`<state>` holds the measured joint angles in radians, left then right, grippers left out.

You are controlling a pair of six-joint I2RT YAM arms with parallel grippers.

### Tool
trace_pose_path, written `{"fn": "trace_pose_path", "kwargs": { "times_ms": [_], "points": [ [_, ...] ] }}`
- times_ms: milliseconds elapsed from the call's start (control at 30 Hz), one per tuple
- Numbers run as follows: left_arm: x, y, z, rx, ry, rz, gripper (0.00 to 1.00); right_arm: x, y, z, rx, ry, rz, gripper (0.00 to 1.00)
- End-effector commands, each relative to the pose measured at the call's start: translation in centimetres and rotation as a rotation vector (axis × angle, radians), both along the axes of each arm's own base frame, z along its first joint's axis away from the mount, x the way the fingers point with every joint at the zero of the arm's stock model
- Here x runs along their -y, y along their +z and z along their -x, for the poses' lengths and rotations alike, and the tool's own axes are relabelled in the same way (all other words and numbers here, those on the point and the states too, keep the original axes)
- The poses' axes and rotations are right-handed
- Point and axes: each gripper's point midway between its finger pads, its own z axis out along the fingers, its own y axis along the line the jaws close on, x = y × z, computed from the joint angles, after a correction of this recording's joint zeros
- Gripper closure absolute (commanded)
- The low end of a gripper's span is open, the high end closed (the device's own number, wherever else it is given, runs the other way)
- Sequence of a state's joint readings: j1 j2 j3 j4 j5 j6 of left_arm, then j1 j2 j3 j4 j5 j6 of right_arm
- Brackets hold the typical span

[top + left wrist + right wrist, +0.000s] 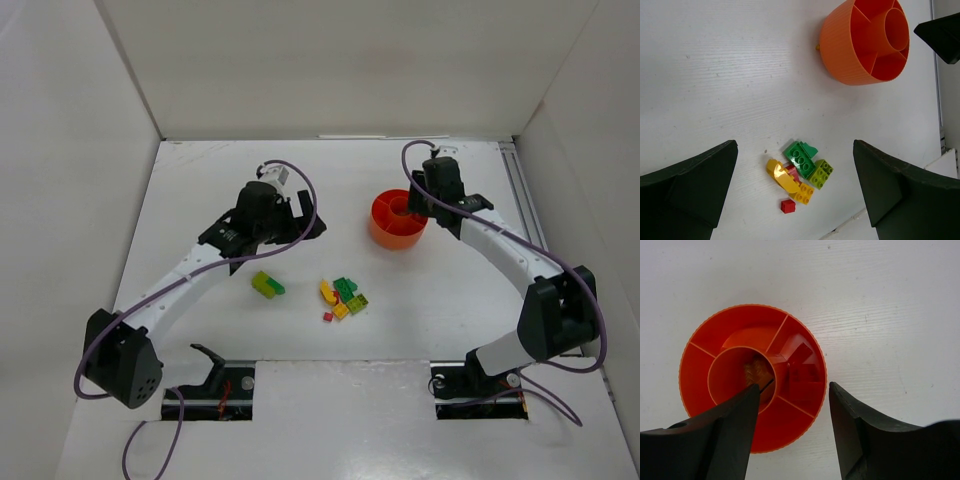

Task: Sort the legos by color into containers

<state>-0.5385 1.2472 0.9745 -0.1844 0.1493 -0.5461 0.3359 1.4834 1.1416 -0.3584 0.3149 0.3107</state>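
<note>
Right pincer (pixel 795 387) hangs released over the orange dish (pixel 850 55) — a red brick (pixel 802 362) all but melts into the compartment beside the central cup, and a brownish piece (pixel 756 371) in that cup is half hidden by a finger. Left pincer (pixel 795 144) gapes wide, empty, above the loose legos (pixel 800 175) on the worktop (pixel 715 75) — a lime-green pair (pixel 267 285) lies apart.

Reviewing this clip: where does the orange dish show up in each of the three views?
Top external: orange dish right of centre, toward the back of the table.
Left wrist: orange dish at the top right, its side wall showing.
Right wrist: orange dish left of centre, seen from above.
Shared landmark: its central cup, in all three.
</note>
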Motion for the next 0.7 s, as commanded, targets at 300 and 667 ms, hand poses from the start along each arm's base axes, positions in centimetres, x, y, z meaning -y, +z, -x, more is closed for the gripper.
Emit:
{"fn": "trace_pose_path", "kwargs": {
  "times_ms": [300,667],
  "points": [
    [-0.6,-2.0,2.8,-0.042,-0.055,-0.001,0.00,-3.2,5.5,2.4,0.145,0.169,0.071,0.25],
    [-1.7,-5.5,7.7,-0.149,-0.019,0.012,0.00,-13.1,1.8,13.8,0.151,0.651,0.034,0.00]
  ]
}}
